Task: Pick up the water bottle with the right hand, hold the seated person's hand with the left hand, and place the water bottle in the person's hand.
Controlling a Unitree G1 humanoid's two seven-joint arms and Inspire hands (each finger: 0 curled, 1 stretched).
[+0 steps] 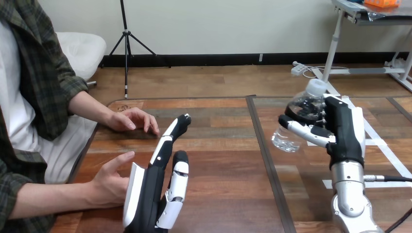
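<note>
Near, 7 o'clock: left hand [150, 189], fingers straight, just beside the person's nearer hand [109, 182]; 3 o'clock: right hand [347, 131] curled round the one tilted water bottle [289, 137], bare table [228, 160] between; 10 o'clock: the person's farther hand [133, 119] near the left edge.

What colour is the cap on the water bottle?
White. The cap shows best in the head view.

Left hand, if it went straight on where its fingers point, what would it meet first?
Probably nothing: the left hand points up the table, passing just right of the person's farther hand, whose fingertips it might graze; depth is unclear.
</note>
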